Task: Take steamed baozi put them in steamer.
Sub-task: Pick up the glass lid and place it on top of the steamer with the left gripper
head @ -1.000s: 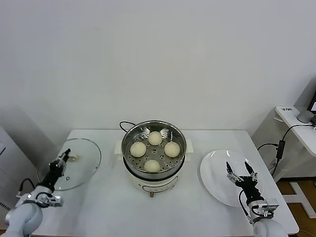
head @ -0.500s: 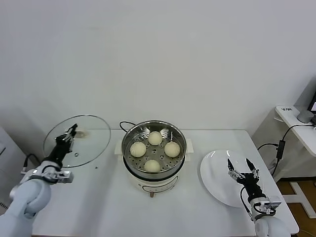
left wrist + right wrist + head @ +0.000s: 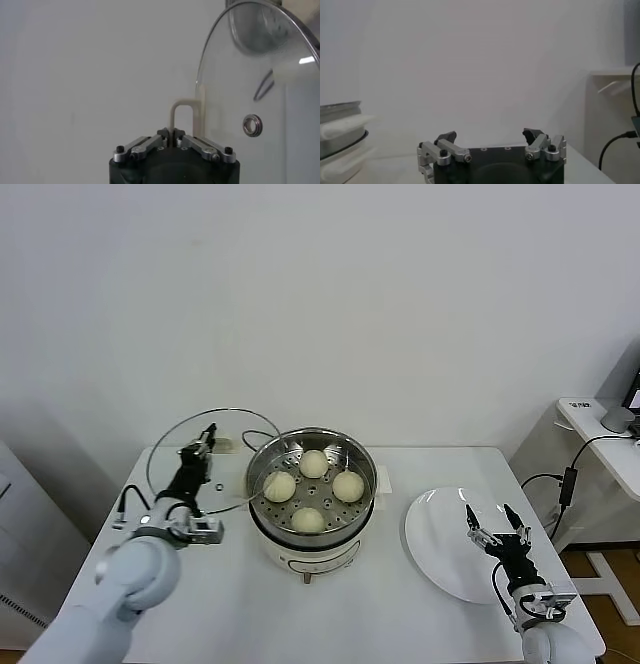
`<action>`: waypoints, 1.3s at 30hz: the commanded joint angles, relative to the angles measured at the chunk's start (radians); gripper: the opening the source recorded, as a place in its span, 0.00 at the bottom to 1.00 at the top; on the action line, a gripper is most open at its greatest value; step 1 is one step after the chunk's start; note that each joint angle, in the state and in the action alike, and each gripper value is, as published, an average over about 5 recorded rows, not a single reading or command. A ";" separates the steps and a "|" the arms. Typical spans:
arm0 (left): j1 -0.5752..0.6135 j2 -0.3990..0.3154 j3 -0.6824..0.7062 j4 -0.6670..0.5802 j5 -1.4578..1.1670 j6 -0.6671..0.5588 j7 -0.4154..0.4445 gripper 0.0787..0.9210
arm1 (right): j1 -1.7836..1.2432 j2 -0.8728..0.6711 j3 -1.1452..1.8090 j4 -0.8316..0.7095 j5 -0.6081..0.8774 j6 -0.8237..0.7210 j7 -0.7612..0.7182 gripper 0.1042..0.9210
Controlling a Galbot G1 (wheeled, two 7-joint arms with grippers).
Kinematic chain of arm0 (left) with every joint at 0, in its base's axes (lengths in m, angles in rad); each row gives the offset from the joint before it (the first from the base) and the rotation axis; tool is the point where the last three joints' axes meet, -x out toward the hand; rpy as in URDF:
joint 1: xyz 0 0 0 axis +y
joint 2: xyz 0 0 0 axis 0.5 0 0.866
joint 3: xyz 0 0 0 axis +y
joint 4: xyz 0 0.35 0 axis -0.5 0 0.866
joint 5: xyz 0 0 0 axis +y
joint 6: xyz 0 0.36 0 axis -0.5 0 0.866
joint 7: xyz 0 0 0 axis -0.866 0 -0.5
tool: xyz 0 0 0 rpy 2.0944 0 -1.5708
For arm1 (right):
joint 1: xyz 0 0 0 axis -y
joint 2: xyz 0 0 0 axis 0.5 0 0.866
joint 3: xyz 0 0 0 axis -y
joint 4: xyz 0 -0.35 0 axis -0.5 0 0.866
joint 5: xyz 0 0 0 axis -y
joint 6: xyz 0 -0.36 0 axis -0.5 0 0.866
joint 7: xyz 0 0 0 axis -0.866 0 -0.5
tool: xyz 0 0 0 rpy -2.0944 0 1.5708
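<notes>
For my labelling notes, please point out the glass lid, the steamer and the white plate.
glass lid (image 3: 190, 446), head view, on the clear glass.
steamer (image 3: 362, 461), head view, on the steel inner wall.
white plate (image 3: 435, 529), head view, on its bare surface.

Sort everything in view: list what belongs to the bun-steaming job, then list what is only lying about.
Job:
- four baozi, all inside the steamer
- steamer
- glass lid, held up by its handle in the left gripper

Lying about:
- white plate, bare
- right gripper, fingers open above the plate
- side table

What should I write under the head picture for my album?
Left gripper carries the glass lid toward the steamer holding four baozi; right gripper waits open over the plate.
</notes>
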 commanded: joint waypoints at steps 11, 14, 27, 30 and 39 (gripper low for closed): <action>-0.129 -0.241 0.298 0.030 0.315 0.236 0.133 0.04 | 0.001 -0.003 0.007 -0.006 -0.002 -0.001 0.000 0.88; -0.141 -0.279 0.320 0.062 0.324 0.236 0.129 0.04 | 0.003 -0.001 0.006 -0.010 -0.002 0.000 0.000 0.88; -0.166 -0.368 0.357 0.190 0.341 0.225 0.108 0.04 | 0.002 -0.001 0.006 -0.017 -0.004 0.001 -0.001 0.88; -0.169 -0.376 0.357 0.195 0.345 0.225 0.108 0.04 | 0.001 0.001 0.006 -0.018 -0.006 0.001 -0.002 0.88; -0.165 -0.395 0.357 0.204 0.354 0.227 0.105 0.04 | 0.001 0.009 0.003 -0.023 -0.015 0.003 -0.002 0.88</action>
